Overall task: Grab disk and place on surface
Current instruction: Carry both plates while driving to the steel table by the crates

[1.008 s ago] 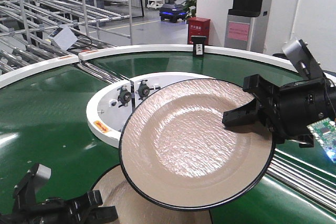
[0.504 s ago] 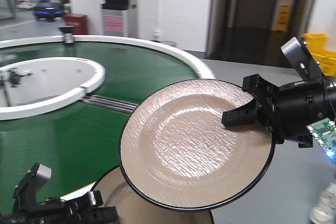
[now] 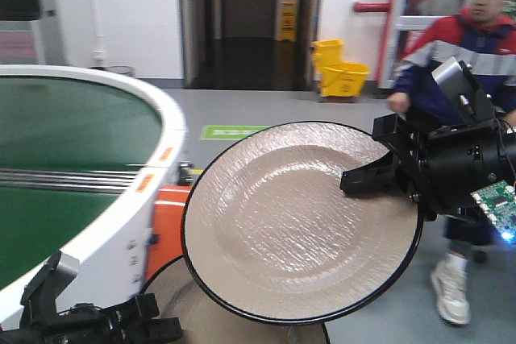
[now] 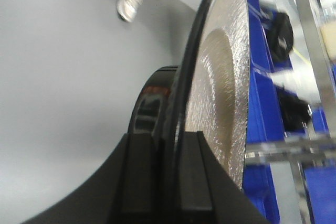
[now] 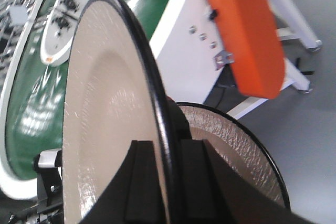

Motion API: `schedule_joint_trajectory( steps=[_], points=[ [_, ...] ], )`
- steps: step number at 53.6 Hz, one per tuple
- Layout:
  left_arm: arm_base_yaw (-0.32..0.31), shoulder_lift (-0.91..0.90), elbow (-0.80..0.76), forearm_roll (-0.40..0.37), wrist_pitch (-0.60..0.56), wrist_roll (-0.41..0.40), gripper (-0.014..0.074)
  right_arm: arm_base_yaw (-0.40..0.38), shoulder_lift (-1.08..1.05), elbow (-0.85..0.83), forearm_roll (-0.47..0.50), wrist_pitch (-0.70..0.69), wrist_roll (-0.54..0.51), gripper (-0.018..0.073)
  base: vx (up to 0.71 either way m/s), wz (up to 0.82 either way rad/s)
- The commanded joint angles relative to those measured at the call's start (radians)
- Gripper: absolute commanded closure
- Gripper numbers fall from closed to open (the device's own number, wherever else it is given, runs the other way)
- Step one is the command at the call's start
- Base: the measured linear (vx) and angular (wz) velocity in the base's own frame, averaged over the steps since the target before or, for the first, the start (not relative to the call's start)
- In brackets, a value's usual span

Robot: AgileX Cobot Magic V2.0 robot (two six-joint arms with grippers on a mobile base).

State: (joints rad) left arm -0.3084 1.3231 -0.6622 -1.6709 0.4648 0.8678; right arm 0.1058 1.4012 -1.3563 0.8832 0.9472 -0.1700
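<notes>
Right gripper (image 3: 369,163) was pinching the right-hand rim of the disk (image 3: 290,223), one finger on each face. From that grip the disk extended toward the robot's left, tilted, with its hollow face to the front camera. It overlapped a second disk (image 3: 193,316), clamped at its rim by the left gripper (image 3: 161,318). Floor, the conveyor belt (image 3: 64,126), walls and a person showed behind. The bench was not in view.

The right end effector (image 5: 167,153) grips the beige disk (image 5: 100,129) by its rim — second disk (image 5: 233,148) behind.
</notes>
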Motion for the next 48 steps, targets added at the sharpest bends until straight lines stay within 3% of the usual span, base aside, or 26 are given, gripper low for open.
schedule_joint_trajectory(
  steps=[1,48],
  points=[
    [-0.003,-0.033,-0.036,-0.113,0.055,-0.013,0.0595,-0.002,-0.038,-0.04,0.1,-0.063,-0.003,0.0568,0.0,-0.65],
    [-0.003,-0.033,-0.036,-0.113,0.055,-0.013,0.0595,-0.002,-0.038,-0.04,0.101,-0.011,-0.003,0.0568,0.13,-0.47]
  ],
)
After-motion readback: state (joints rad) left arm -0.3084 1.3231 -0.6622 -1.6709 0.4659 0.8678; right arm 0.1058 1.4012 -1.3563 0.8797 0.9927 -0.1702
